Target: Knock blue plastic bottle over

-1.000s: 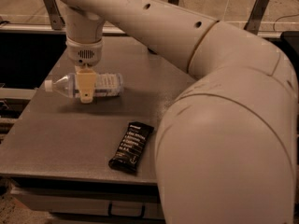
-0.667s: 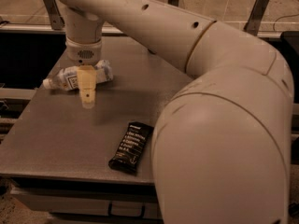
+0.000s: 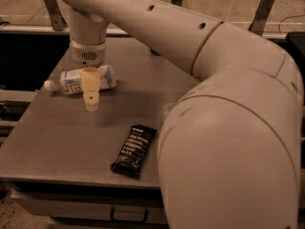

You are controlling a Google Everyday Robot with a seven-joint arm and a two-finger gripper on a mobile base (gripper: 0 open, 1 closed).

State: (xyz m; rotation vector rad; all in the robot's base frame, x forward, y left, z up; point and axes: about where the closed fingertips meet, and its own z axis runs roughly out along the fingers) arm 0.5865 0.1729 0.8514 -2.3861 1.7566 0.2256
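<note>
The blue plastic bottle (image 3: pixel 71 80) lies on its side on the grey table (image 3: pixel 57 137) at the back left, with its white cap pointing left. My gripper (image 3: pixel 90 103) hangs straight down from the arm just in front of the bottle's middle and partly covers it. Its yellowish fingers are wide open and hold nothing. The tip is close above the table surface.
A black snack bar wrapper (image 3: pixel 134 150) lies near the table's front edge. My large arm (image 3: pixel 224 128) fills the right side and hides the table's right part. A dark gap and rails lie behind and left of the table.
The bottle, lying down in every frame, has shifted slightly left and turned a little. My gripper has barely moved.
</note>
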